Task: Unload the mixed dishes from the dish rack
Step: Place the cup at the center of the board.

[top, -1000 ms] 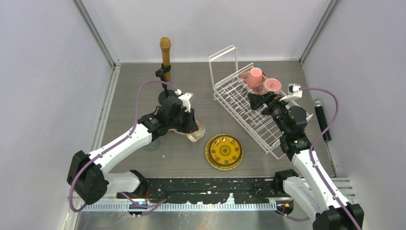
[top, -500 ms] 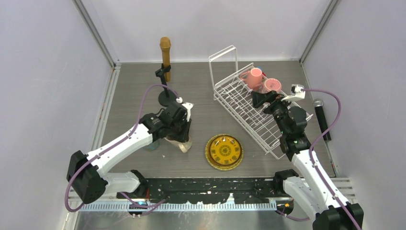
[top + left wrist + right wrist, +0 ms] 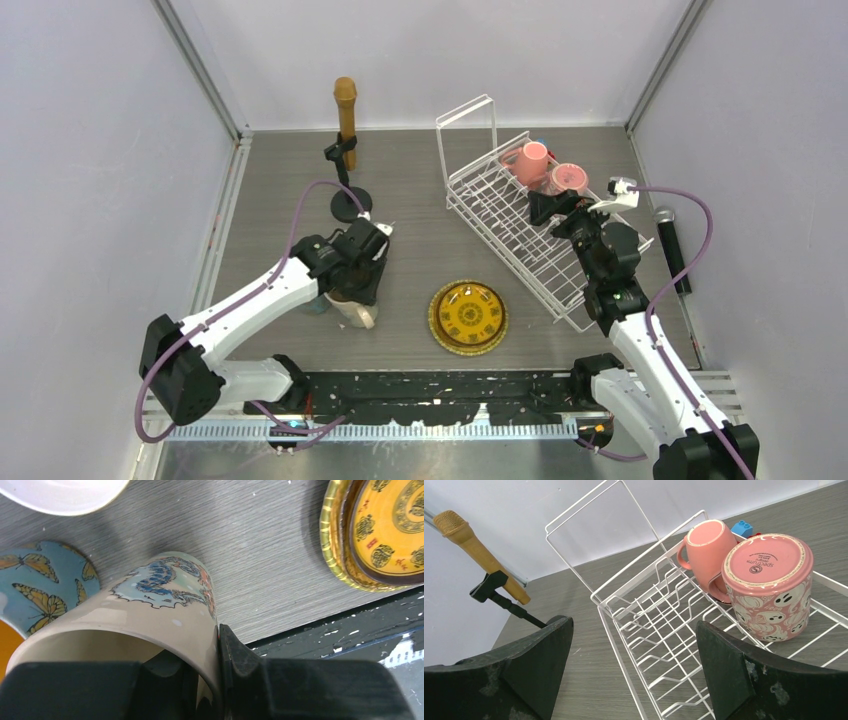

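Glossy ceramic beige mug (image 3: 165, 607), wire dish rack (image 3: 650, 630)

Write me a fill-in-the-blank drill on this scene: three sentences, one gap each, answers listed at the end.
1. The left tool is ____ (open or shut) on the wall of the beige mug.
2. The right tool is ____ (open or shut), holding nothing above the dish rack.
3. The dish rack holds ____ pink mugs.

Missing words: shut; open; two.

I see a brown microphone (image 3: 345, 108) clipped in a black round-based stand (image 3: 346, 206) on the grey wood-grain table (image 3: 410, 190); a black handheld microphone (image 3: 672, 248) lies flat near the right wall.
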Available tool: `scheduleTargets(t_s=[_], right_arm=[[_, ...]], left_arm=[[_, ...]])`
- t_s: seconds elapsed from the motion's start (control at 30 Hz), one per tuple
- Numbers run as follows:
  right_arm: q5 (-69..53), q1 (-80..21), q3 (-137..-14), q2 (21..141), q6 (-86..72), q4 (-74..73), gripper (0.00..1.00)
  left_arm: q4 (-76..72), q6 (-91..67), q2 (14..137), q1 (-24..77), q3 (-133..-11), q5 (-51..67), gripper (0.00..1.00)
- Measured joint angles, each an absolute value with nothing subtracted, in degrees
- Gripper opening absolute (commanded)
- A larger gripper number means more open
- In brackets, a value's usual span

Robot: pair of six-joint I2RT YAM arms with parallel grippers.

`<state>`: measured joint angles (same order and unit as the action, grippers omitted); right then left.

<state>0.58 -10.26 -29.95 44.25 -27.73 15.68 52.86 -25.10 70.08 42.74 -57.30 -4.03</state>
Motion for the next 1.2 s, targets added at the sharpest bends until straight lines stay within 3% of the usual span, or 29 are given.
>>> scheduleTargets(t_s=[0.6, 1.1, 1.2], right_arm=[[2.5, -10.3, -30.0, 44.5, -26.4, 14.8, 1.0], [3.0, -10.3, -30.0, 44.5, -25.8, 14.5, 1.0], [3.0, -10.3, -30.0, 44.5, -25.8, 14.5, 1.0]], left_arm=[[57.7, -28.7, 73.3, 42.7, -57.6, -11.6, 0.01], [56.2, -31.2, 72.8, 42.7, -55.3, -11.5, 0.07], [56.1, -31.4, 72.8, 42.7, -54.8, -11.5, 0.14]])
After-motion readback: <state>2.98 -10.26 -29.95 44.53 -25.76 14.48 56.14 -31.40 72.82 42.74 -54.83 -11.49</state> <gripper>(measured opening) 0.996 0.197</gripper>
